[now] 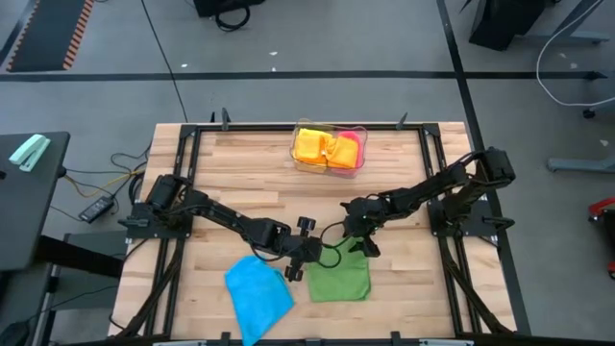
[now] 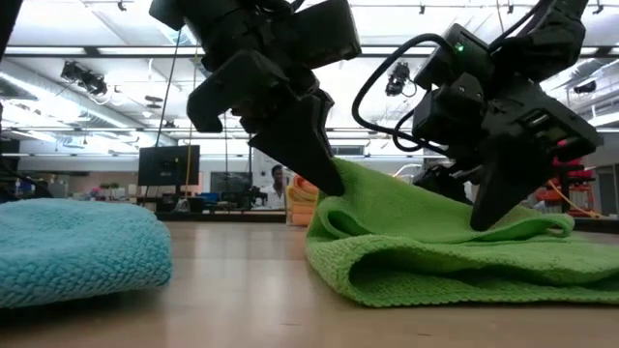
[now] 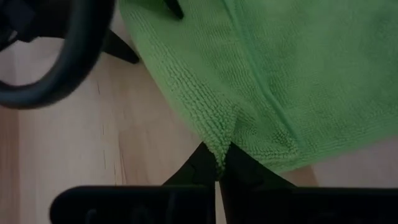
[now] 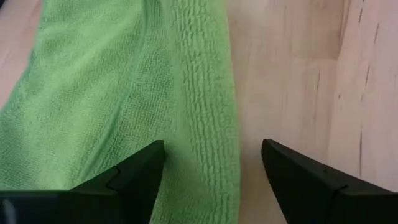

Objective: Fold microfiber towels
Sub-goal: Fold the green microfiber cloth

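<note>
A green microfiber towel (image 1: 341,279) lies folded on the wooden table near its front edge. Its left far part is raised off the table. My left gripper (image 3: 219,171) is shut on that raised part. My right gripper (image 4: 213,146) stands open at the towel's far right. One finger is over the cloth and the other over bare wood, with the towel's thick edge (image 4: 208,106) between them. A blue towel (image 1: 258,296) rests in a heap on the table left of the green one. My left gripper pinches the green towel's edge (image 3: 219,148) between its two fingers, and the cloth puckers there. The fingers slant down from the table's left. That part (image 2: 338,188) is lifted and tented, while the towel's other side lies slack on the table. I cannot tell whether my right gripper touches the towel.
A clear plastic tray (image 1: 364,144) at the table's far middle holds yellow, orange and pink cloths. Bare wood lies between the tray and the two towels. A black frame (image 1: 192,144) runs around the table.
</note>
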`<state>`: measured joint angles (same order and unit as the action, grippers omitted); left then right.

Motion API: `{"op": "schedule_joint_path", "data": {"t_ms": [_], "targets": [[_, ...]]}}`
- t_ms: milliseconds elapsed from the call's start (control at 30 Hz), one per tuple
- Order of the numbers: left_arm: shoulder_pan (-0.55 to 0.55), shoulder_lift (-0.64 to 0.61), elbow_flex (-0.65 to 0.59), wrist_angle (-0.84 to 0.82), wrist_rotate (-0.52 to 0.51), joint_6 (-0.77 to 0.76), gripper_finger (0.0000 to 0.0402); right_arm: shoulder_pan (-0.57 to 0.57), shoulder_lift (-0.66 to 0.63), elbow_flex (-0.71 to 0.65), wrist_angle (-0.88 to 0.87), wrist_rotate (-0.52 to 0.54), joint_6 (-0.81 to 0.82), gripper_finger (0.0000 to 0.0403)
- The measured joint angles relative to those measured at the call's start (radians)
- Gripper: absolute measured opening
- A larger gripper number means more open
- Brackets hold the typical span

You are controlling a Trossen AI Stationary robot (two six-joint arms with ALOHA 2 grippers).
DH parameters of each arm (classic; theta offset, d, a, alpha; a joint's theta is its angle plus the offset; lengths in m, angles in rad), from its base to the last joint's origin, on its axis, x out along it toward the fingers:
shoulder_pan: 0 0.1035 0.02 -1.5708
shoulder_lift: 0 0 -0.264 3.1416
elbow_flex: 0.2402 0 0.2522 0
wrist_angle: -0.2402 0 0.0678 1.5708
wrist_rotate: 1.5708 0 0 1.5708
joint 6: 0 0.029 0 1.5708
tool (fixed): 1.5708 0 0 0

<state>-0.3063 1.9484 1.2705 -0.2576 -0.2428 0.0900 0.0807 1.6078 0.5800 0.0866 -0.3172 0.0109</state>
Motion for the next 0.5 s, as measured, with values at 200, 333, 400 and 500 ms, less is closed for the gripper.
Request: {"op": "schedule_joint_path", "data": {"t_ms": [200, 333, 400, 500], "targets": [[0.001, 0.000, 0.000, -0.043, -0.001, -0.057, 0.0029, 0.028, -0.014, -0.001, -0.044, 0.014, 0.009, 0.0237], [0.001, 0.000, 0.000, -0.063, -0.001, -0.083, 0.0035, 0.037, -0.050, -0.005, -0.088, 0.022, 0.033, 0.0215], [0.001, 0.000, 0.000, -0.065, 0.000, -0.085, 0.0027, 0.037, -0.065, -0.007, -0.116, 0.020, 0.044, 0.0203], [0.001, 0.000, 0.000, -0.070, 0.000, -0.086, 0.0014, 0.037, -0.069, -0.005, -0.147, 0.021, 0.057, 0.0181]]}}
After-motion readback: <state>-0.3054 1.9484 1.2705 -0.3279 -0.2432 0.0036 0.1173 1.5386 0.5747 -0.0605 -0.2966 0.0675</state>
